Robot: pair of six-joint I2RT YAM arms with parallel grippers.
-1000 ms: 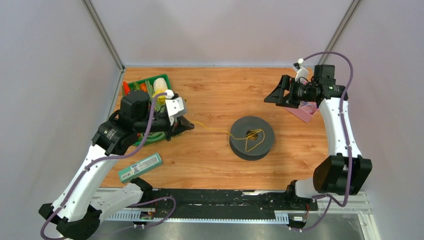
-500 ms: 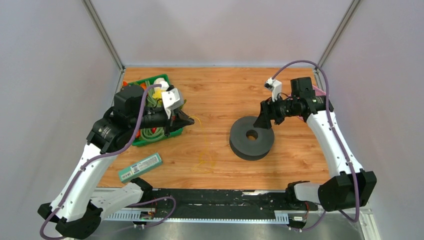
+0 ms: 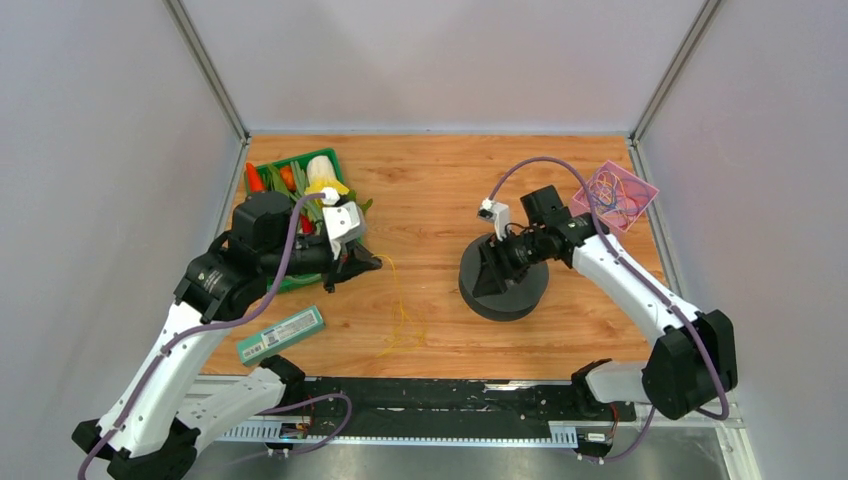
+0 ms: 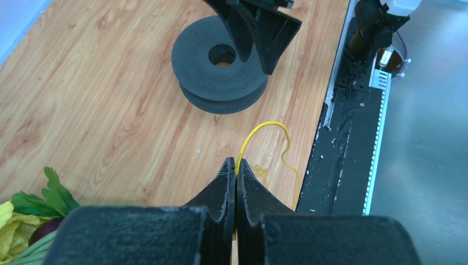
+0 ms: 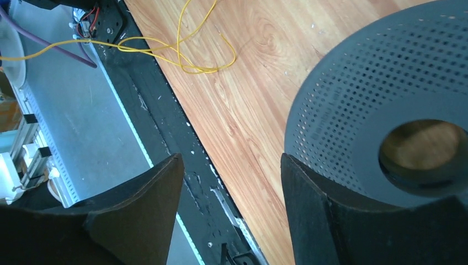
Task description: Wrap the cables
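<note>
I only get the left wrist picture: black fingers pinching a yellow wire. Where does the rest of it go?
Observer: From the left gripper the yellow cable runs down to a loose heap near the table's front edge.
Visitor: Any other wires?
Observer: Yes, a pink tray in the far right corner holds a tangle of coloured cables.
Visitor: Is anything held over that black reel?
Observer: No. The right gripper is open, with nothing between its fingers.
</note>
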